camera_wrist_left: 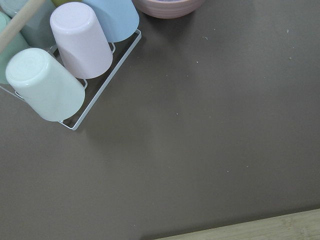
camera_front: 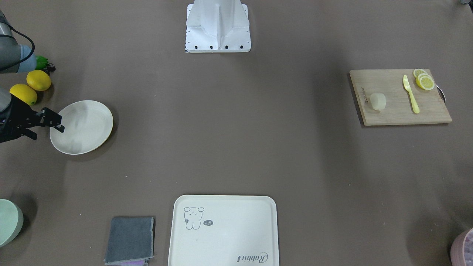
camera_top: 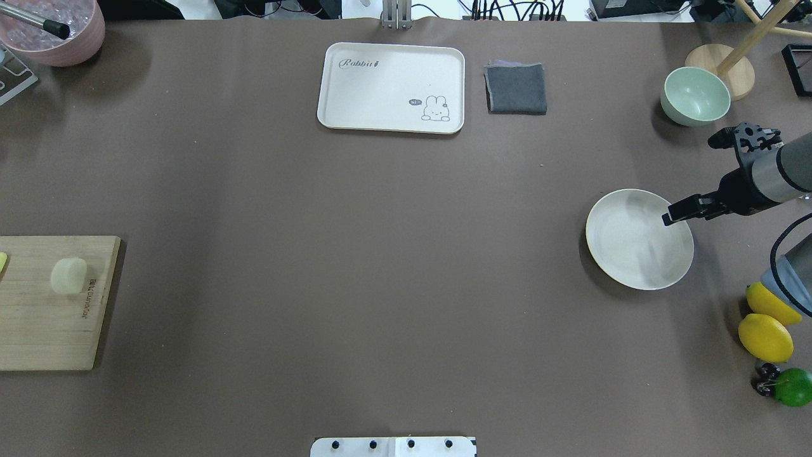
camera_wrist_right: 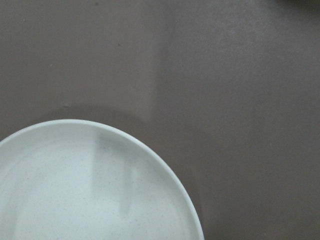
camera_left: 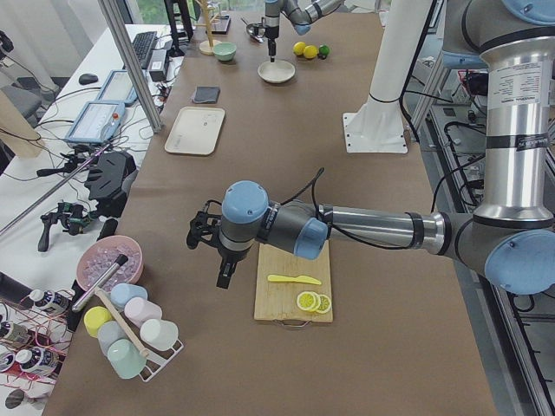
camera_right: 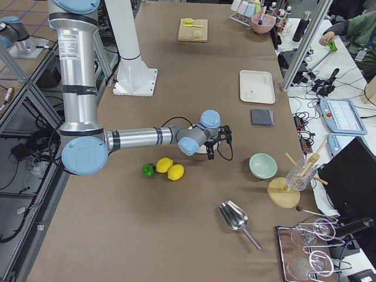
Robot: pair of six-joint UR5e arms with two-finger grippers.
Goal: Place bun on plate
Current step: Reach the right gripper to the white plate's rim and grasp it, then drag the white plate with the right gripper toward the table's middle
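The left claw (camera_left: pixel 224 276) hangs just off the board (camera_top: pixel 44 336); whether it is apart or together I cannot tell. The bun (camera_top: pixel 68 275) sits on that board, back toward the robot from the claw, so this arm is nearer. The tray (camera_top: pixel 380 95) reads "Rabbit" and "hi". The right claw (camera_top: pixel 670 216), its spread also unclear, hovers over the plate (camera_top: pixel 628 254), well apart from the bun.

Left arm (camera_left: pixel 373 230): brushed silver tubes, pale blue joint caps, grey housings. Right arm (camera_right: pixel 138 136): same build, with a thin black cable (camera_front: pixel 34 47) looped off its joint, upper left. Right gripper (camera_front: pixel 48 132): matte black. White pedestal (camera_front: pixel 218 26), top centre, with black screws along its flange.
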